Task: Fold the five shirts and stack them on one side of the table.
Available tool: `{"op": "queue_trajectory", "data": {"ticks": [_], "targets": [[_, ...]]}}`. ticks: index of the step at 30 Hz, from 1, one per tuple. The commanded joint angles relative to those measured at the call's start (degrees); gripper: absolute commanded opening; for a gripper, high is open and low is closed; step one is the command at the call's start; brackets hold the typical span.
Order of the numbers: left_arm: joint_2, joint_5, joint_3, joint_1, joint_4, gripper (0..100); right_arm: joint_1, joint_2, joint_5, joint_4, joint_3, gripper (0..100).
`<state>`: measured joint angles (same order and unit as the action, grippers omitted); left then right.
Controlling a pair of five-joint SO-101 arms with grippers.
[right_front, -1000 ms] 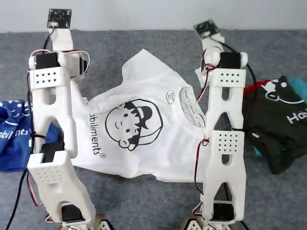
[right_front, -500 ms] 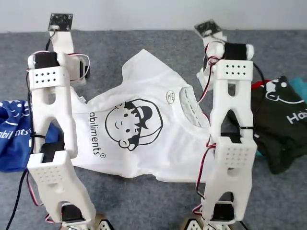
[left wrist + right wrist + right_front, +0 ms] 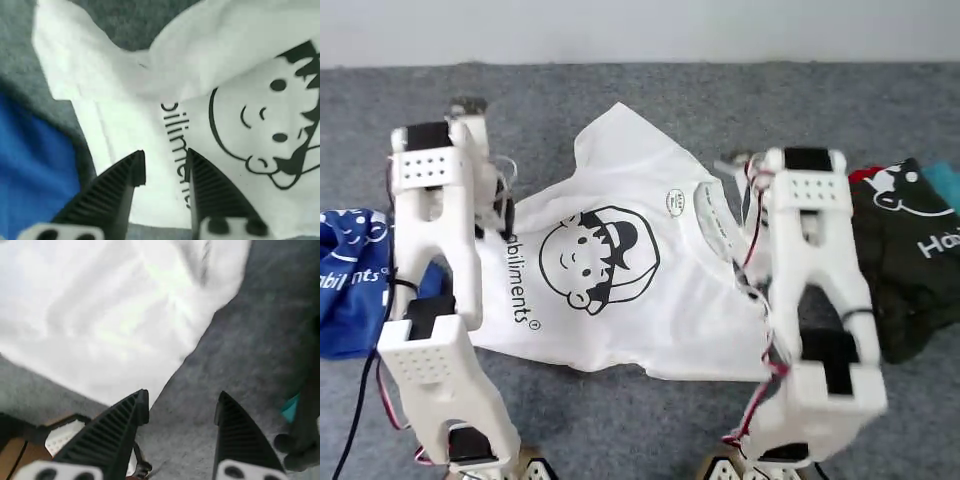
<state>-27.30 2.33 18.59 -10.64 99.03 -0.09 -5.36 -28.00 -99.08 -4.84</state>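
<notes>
Overhead, a white shirt [image 3: 620,270] lies spread out in the middle of a grey bench [image 3: 620,90], print side up, showing a cartoon face and a line of lettering. Its collar points toward the right arm [image 3: 810,300], and one sleeve reaches toward the far edge of the bench. The cloth is rumpled, not folded.

The left arm [image 3: 430,250] stands over the shirt's hem side. A bunched blue shirt [image 3: 350,280] lies at the left edge of the bench, just beside the white one. On the right side sits a crumpled black shirt [image 3: 905,260], with a bit of teal cloth [image 3: 945,180] showing past it.

From the left wrist, the left gripper [image 3: 164,167] hangs above the lettering on the white shirt, its fingers a little apart and holding nothing. From the right wrist, the right gripper [image 3: 182,407] has its fingers partly open and empty, over bare bench just beside the white shirt's edge.
</notes>
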Motion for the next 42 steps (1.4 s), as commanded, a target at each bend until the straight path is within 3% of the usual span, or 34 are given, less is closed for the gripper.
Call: {"op": "queue_trajectory", "data": {"ticks": [1, 5, 10, 13, 17, 20, 30, 42], "targets": [[0.88, -0.09, -8.92, -0.18, 1.58, 13, 1.89, 11.74, -4.13, 3.38, -14.07, 22.3], [0.88, 0.18, -16.04, -1.23, 1.49, 13, 3.65, 21.23, -9.93, 10.15, -29.1, 22.3], [0.26, 0.26, -19.74, -1.49, -0.09, 13, 4.0, 28.44, -9.76, 21.67, -42.99, 22.3], [0.26, 0.26, -19.47, -1.49, -3.87, 13, 3.56, 28.26, -3.43, 27.82, -46.68, 21.2], [0.18, 0.26, -19.74, -1.49, -10.29, 13, 0.04, 23.43, 7.12, 32.22, -47.21, 8.6], [-1.85, 0.26, -20.0, -1.49, -12.48, 13, -3.47, 17.45, 10.2, 34.33, -47.21, 1.7], [-10.64, 0.97, -15.69, -1.58, -10.2, 12, -3.82, 8.31, 9.32, 37.58, -38.95, 1.0], [-10.9, 0.62, -3.03, -1.58, -6.24, 12, -3.82, 7.69, 8.97, 37.58, -12.04, 1.0]]}}
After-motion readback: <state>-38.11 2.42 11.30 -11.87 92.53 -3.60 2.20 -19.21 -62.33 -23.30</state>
